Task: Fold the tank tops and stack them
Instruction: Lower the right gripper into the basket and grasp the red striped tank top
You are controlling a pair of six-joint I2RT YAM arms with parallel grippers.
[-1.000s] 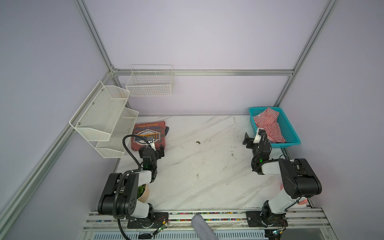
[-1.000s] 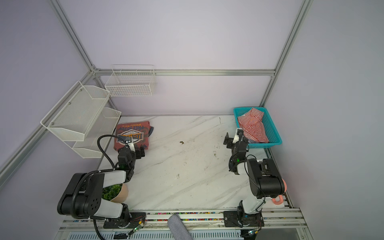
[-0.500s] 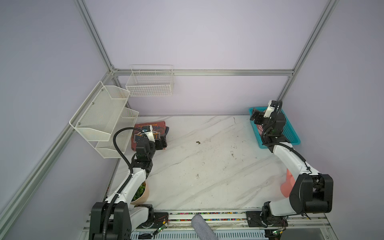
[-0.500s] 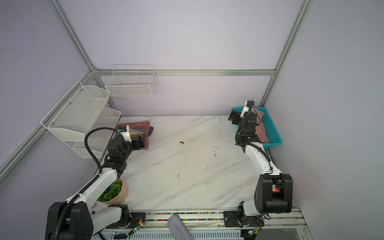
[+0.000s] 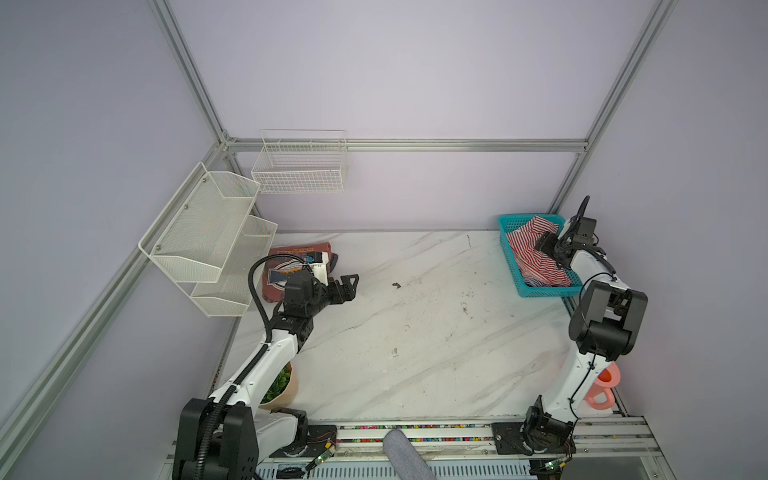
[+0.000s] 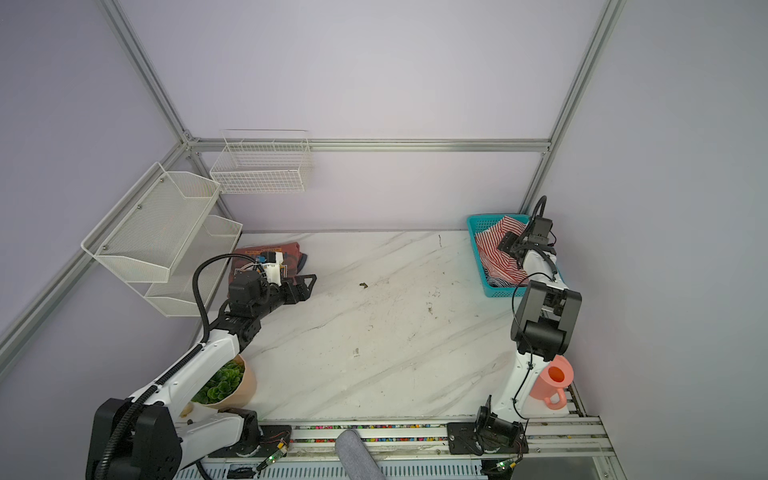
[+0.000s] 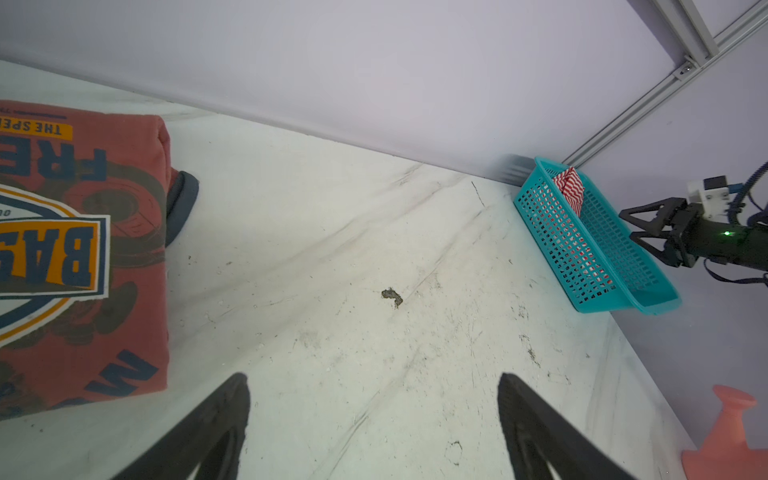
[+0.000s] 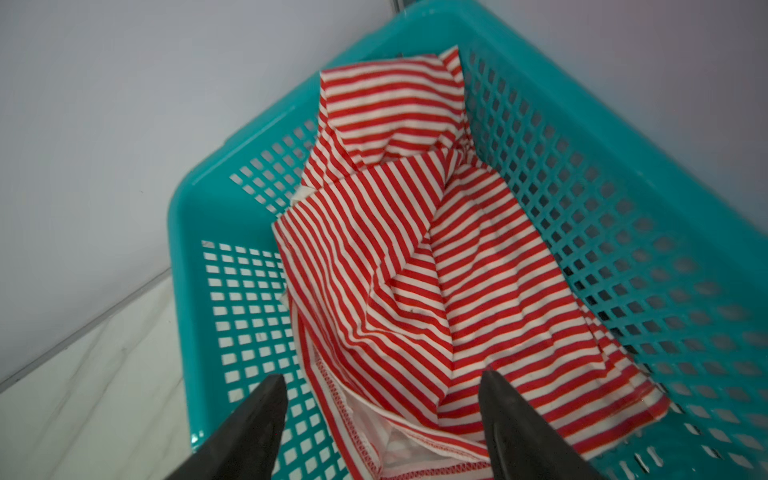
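Just moved: right gripper point(image 8: 380, 376) now over basket point(image 8: 623, 216), jaws apart above red-striped tank top point(image 8: 407, 257); left gripper point(image 7: 374, 376) spread, empty. Likely grabbing next.

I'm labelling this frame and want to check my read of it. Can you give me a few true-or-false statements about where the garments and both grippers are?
1. The red-and-white striped tank top lies inside the teal basket. True.
2. The right gripper is shut on that top. False: its fingers stand apart over the cloth, pinching nothing.
3. The left gripper is open over bare table beside the rust-red garment. True.
4. The rust-red garment lies in the basket too. False: it lies on the table at the far left, near the white shelf.
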